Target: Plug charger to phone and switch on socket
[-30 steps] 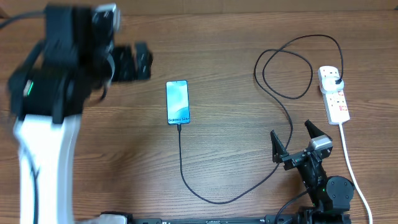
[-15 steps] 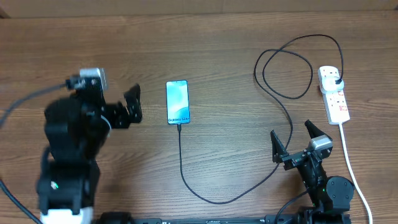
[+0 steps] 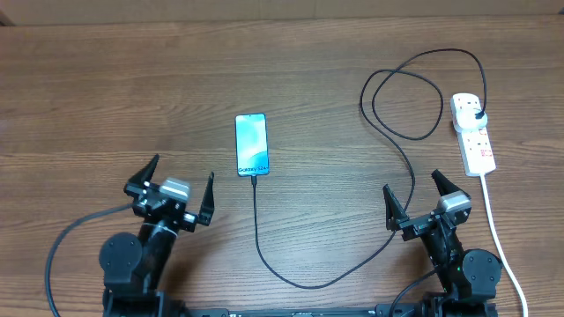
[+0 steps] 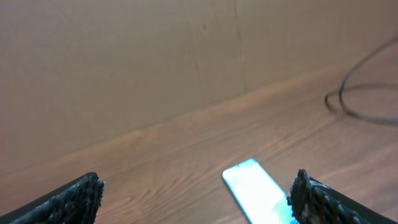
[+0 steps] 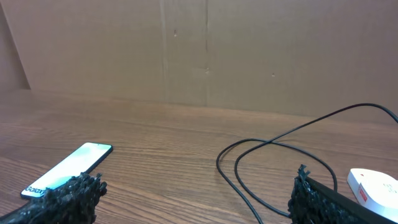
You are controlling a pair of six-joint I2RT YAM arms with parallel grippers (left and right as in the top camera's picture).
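Charger (image 3: 255, 207) tip looks seated in the near end of the phone (image 3: 251, 143); the switch remains, I judge. Socket (image 3: 473, 136) lies far right of the phone, bare wood and the charger's loop between. I'd press squarely with the right gripper (image 3: 411, 182), spread wide, empty. Left gripper (image 3: 183, 167), likewise, sits near-left of the phone.

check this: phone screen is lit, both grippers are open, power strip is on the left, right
Only the side is wrong: the overhead view shows the power strip on the right. The phone is lit; left gripper and right gripper are open.
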